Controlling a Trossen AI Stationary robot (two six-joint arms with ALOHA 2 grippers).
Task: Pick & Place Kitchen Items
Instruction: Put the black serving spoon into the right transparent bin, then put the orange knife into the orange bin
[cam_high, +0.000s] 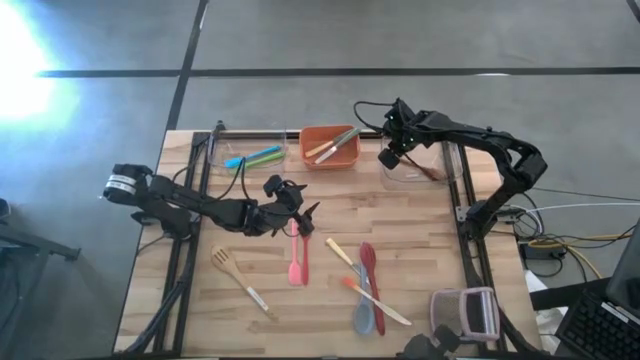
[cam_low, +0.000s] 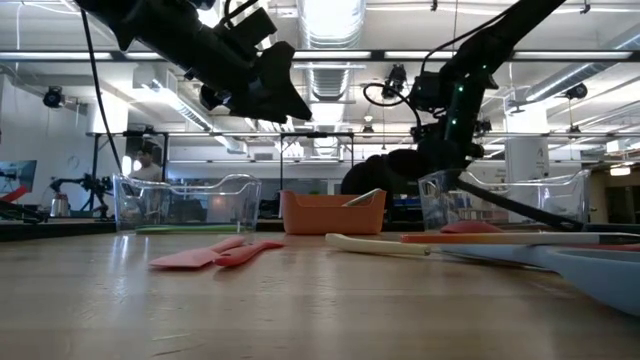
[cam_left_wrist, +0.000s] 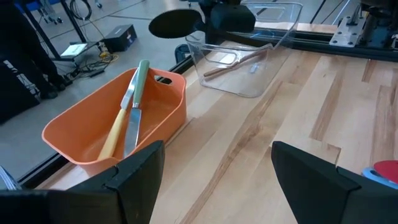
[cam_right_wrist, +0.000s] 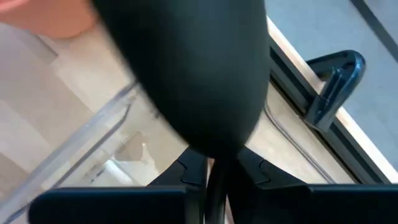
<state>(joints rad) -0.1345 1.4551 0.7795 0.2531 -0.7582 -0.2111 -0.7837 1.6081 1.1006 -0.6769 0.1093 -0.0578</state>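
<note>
The right gripper (cam_high: 390, 158) in the high view hangs at about 1 o'clock on the table (cam_high: 420, 250), over the rim of a clear plastic bin (cam_high: 415, 180) with a brown-handled utensil inside. The orange bin (cam_high: 345, 158), at 12 o'clock, holds two utensils. The left gripper (cam_high: 303, 215) sits just left of the table's centre, fingers spread wide, over the handle ends of two pink spatulas (cam_high: 297, 265). Toward 8 o'clock lies a wooden slotted spatula (cam_high: 238, 280), toward 6 o'clock a red spoon (cam_high: 368, 260) and a grey spoon (cam_high: 362, 315).

In the low view, the left gripper (cam_low: 275, 95) hangs empty in the air above the pink spatulas (cam_low: 215, 255), which lie flat on the wood.

In the left wrist view, wide-apart fingers (cam_left_wrist: 140, 168) frame bare wood beside the orange bin (cam_left_wrist: 81, 134). At 12 o'clock, a black spoon (cam_left_wrist: 177, 23) hangs above the clear plastic bin (cam_left_wrist: 261, 68).

In the right wrist view, the fingers (cam_right_wrist: 186, 171) are narrowly closed on the thin handle of the black spoon (cam_right_wrist: 199, 74), its bowl over the clear plastic bin's edge (cam_right_wrist: 106, 130).
</note>
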